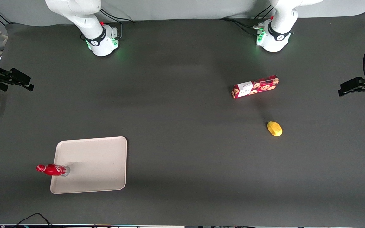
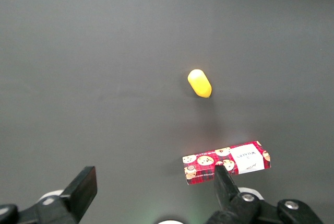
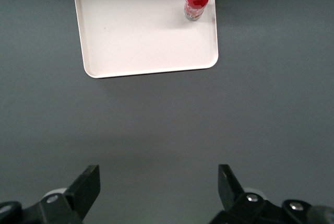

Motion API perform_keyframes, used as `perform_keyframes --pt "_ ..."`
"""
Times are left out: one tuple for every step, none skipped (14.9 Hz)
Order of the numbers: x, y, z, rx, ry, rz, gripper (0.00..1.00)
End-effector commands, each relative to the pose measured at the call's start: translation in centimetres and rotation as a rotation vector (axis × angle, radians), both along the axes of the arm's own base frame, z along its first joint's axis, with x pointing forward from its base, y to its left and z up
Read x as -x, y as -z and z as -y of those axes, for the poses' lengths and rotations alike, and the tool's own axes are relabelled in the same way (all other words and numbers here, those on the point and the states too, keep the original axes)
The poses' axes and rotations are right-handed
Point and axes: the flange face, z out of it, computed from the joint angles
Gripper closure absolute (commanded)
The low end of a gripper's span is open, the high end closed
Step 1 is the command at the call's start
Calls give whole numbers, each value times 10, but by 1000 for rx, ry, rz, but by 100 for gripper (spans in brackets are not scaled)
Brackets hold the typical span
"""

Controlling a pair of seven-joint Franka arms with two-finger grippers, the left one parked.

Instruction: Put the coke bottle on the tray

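Coke bottle [image 1: 53, 169] upright on tray [image 1: 97, 164] edge, claw [image 3: 156, 192] spread wide, empty, well apart.

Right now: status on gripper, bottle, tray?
Gripper open, holding nothing, off at the working arm's end of the table, well clear of the tray. Bottle upright on tray near its rim. Nothing in the way.
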Motion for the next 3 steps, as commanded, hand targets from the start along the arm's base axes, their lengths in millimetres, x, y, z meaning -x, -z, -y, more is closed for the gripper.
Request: perform_keyframes --pt "1 1 -3 -16 17 -9 0" --pt "0 0 -3 -16 17 -8 0" --pt "-1 1 -3 -16 17 -8 0"
